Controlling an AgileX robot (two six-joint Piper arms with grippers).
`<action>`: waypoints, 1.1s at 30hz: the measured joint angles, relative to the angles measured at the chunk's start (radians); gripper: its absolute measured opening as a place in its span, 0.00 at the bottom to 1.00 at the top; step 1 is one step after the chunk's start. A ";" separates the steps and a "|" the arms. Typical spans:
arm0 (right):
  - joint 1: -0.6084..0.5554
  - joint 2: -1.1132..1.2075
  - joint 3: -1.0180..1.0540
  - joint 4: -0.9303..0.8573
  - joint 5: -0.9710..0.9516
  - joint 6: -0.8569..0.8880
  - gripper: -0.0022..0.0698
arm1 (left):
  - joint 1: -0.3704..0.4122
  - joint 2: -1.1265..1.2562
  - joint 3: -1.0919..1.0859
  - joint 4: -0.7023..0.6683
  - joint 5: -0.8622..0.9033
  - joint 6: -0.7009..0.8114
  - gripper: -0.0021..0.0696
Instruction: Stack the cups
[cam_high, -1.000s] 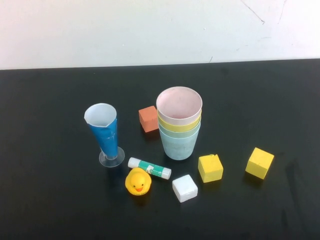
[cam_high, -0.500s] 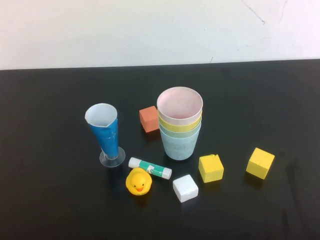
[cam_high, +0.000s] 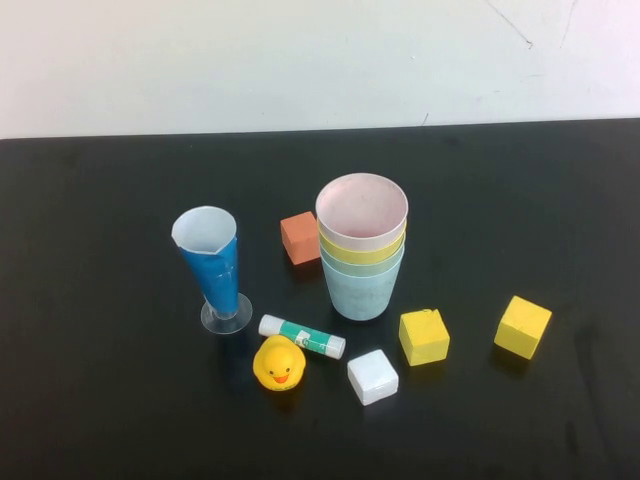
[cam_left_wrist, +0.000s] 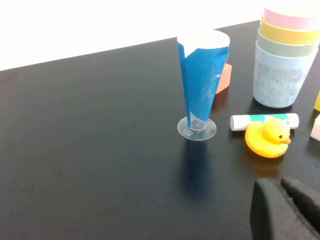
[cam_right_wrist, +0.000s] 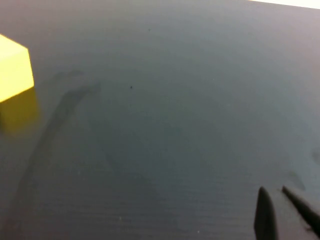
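The four cups stand nested in one upright stack at the table's middle: pink cup (cam_high: 361, 212) on top, then yellow (cam_high: 362, 252), green (cam_high: 362, 266) and light blue (cam_high: 362, 293) at the bottom. The stack also shows in the left wrist view, with the light blue cup (cam_left_wrist: 279, 80) lowest. Neither arm shows in the high view. My left gripper (cam_left_wrist: 281, 185) is shut and empty, well above the table on the near side of the duck. My right gripper (cam_right_wrist: 274, 192) is shut and empty over bare table, away from the cups.
A tall blue cone glass (cam_high: 212, 268) stands left of the stack. An orange cube (cam_high: 299, 238), a glue stick (cam_high: 301, 336), a yellow duck (cam_high: 279, 363), a white cube (cam_high: 372, 377) and two yellow cubes (cam_high: 424, 336) (cam_high: 523, 326) lie around it.
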 joint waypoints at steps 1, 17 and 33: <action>0.007 0.000 0.000 0.000 0.000 0.000 0.03 | 0.000 0.000 0.000 0.000 0.000 0.000 0.03; 0.107 0.000 -0.002 0.020 0.001 0.000 0.03 | 0.000 0.000 0.000 0.000 0.000 0.000 0.03; 0.107 0.000 -0.002 0.046 0.008 -0.004 0.03 | 0.000 0.000 0.000 0.000 0.000 0.004 0.03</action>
